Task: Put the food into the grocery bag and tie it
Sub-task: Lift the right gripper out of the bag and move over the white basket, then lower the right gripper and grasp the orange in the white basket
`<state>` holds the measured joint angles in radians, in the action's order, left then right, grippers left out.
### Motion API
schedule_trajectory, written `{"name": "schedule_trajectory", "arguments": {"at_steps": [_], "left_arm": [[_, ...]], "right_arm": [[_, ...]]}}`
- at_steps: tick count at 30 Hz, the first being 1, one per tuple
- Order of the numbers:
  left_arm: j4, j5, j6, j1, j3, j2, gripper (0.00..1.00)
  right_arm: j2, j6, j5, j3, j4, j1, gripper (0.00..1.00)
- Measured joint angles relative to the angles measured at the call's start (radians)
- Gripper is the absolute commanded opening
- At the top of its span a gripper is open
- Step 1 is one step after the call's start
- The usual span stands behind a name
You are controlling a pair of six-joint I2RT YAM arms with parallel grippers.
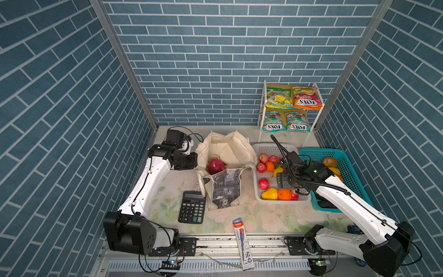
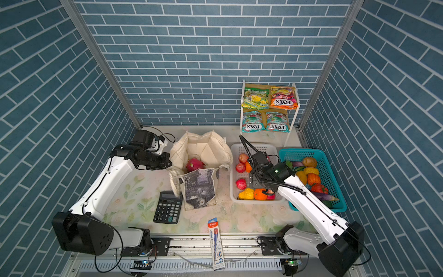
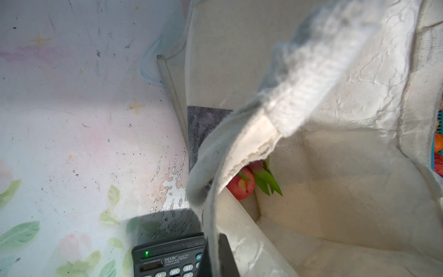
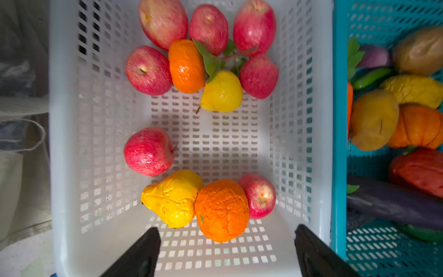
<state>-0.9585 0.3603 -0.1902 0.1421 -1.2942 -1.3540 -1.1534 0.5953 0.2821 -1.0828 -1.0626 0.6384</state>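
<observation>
Two slips threaten you: your spread right hand (image 4: 226, 230), over the orange (image 4: 221, 211) in the white basket (image 4: 67, 144), may knock the touching pear (image 4: 172, 199), and your left hand (image 1: 195, 164), pinching the rim of the canvas tote (image 1: 230, 148), may let it sag over the dragon fruit (image 1: 215, 165) inside.

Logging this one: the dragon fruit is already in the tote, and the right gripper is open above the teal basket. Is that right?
Not quite. The right gripper is open, but it hangs above the white basket, not the teal basket beside it. The right wrist view shows this. The dragon fruit is indeed in the grocery bag.
</observation>
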Motion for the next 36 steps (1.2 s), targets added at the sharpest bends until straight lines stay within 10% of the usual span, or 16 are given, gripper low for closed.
{"name": "schedule_trajectory", "arguments": {"at_steps": [36], "left_arm": [[0.002,0.002,0.015,0.000,0.026,0.075,0.00]], "right_arm": [[-0.160,0.097,-0.194,0.182,0.151,-0.113,0.80]]}}
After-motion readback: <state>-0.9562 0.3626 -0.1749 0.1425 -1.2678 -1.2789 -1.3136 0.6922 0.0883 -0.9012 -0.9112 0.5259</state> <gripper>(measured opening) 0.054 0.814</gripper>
